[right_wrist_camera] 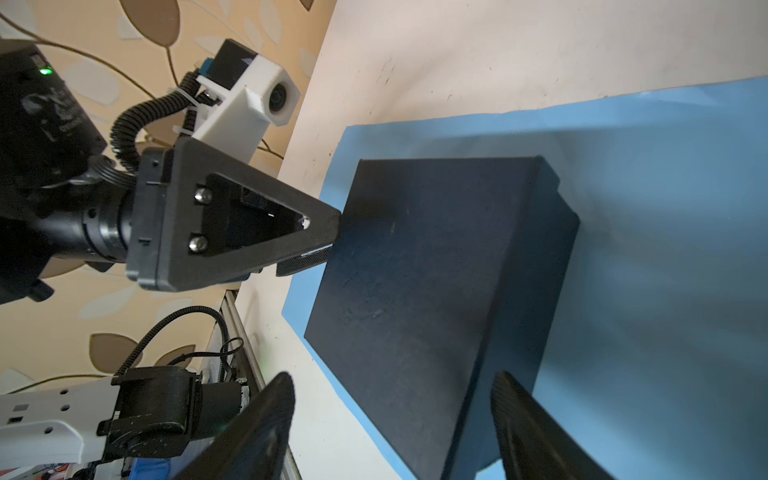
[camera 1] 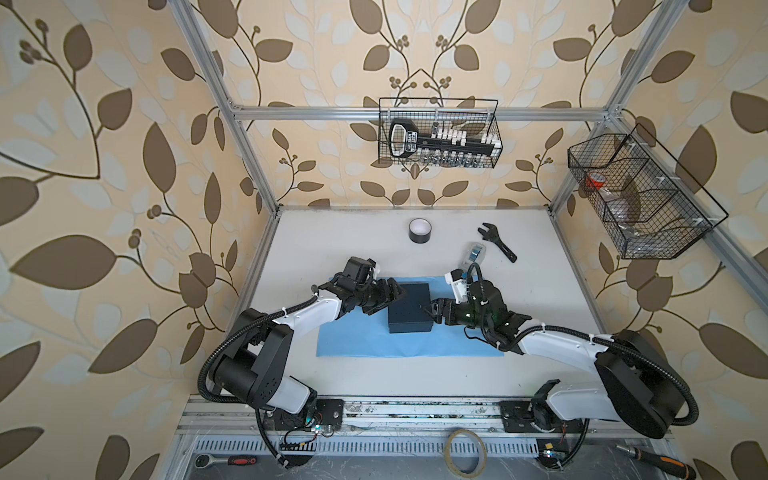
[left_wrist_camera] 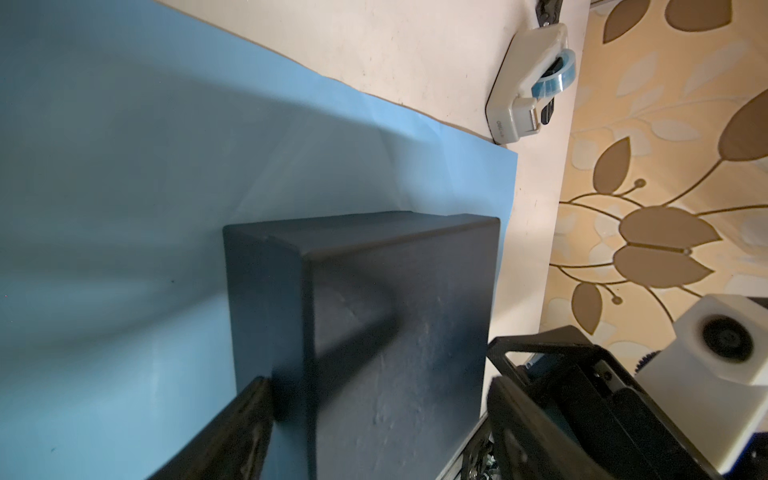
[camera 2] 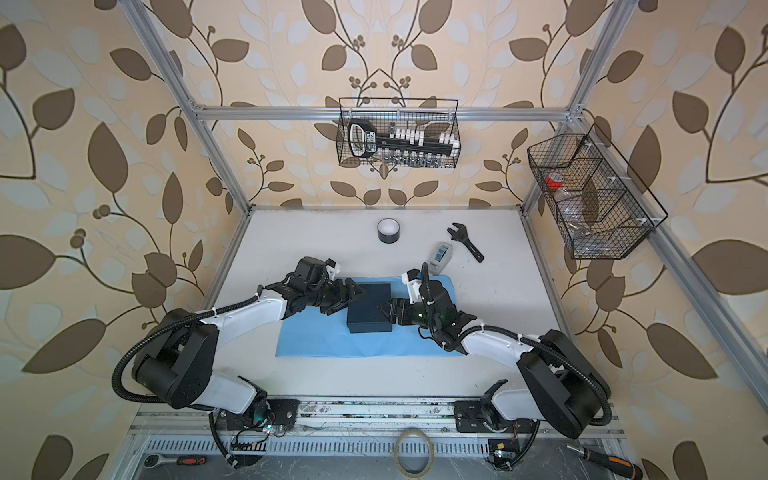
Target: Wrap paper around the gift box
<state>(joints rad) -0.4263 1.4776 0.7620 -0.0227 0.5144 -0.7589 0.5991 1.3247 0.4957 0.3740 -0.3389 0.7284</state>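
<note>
Lying between left tool (camera 1: 397, 297) and right tool (camera 1: 432, 312), gift box (camera 1: 409, 309) rests on paper (camera 1: 353, 340).

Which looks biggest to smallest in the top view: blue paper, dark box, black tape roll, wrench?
In a top view:
1. paper
2. gift box
3. wrench and black tape roll: too alike, one longer, one wider.

Legible text: almost none.

Tape dispenser (left_wrist_camera: 528, 79), right half of the desk toward the far edge: short moulded brand word on its end face. It looks like "deli", not certain.

Socket rail (camera 1: 449, 143) in the wire basket (camera 1: 457, 99) on the back frame: white-on-black label (camera 1: 409, 145) by the handle, seen in both top views, lettering too small to read.

Left arm housing (right_wrist_camera: 50, 112): white print, blurred, unreadable.
</note>
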